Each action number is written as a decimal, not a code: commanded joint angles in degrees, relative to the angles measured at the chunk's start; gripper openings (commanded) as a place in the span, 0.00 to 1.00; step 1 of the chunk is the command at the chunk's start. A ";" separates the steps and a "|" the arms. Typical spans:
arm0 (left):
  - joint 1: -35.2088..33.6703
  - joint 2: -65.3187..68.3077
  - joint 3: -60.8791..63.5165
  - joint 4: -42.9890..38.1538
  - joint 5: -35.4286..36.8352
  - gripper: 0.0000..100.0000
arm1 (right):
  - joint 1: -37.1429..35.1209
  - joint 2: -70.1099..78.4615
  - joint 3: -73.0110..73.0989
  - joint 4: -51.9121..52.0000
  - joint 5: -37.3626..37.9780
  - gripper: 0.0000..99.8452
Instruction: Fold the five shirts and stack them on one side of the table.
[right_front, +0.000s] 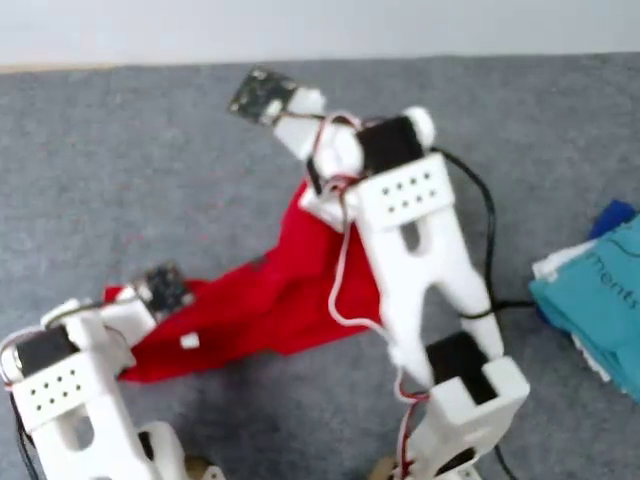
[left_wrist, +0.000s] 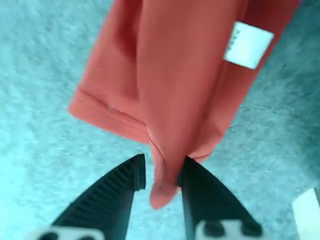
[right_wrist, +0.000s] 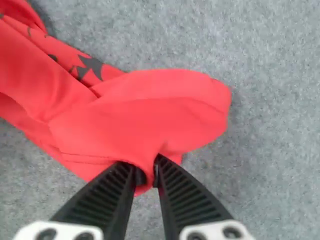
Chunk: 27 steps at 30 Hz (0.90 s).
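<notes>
1. My right gripper (right_wrist: 145, 172) has its two black ribbed jaws pinched tight on a bunched fold of the red shirt (right_wrist: 140, 115).
2. The shirt bulges into a rounded hump just beyond the jaws.
3. The shirt carries dark star-shaped marks (right_wrist: 90, 67) farther out.
4. Grey surface (right_wrist: 260, 50) lies under the shirt.

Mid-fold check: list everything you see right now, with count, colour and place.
red shirt: one, red, mid-table, extending between both grippers
label: one, white, on the red shirt near the left gripper
folded stack: one pile, teal on top, white and blue layers showing, at the high view's right edge; shirt count unclear
table: one, grey fuzzy surface
left gripper: one, black fingers, open around the shirt's edge
right gripper: one, black fingers, clamped on a shirt fold
</notes>
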 joint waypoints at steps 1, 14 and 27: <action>1.85 0.26 -5.23 3.43 0.53 0.10 | -0.13 -0.57 -0.26 0.31 -1.23 0.01; 2.02 0.26 -13.41 3.87 4.48 0.00 | 0.13 -2.59 -0.35 0.40 -1.14 0.01; 2.11 0.26 -47.96 1.41 35.69 0.01 | 20.62 -15.25 -19.87 0.31 0.70 0.01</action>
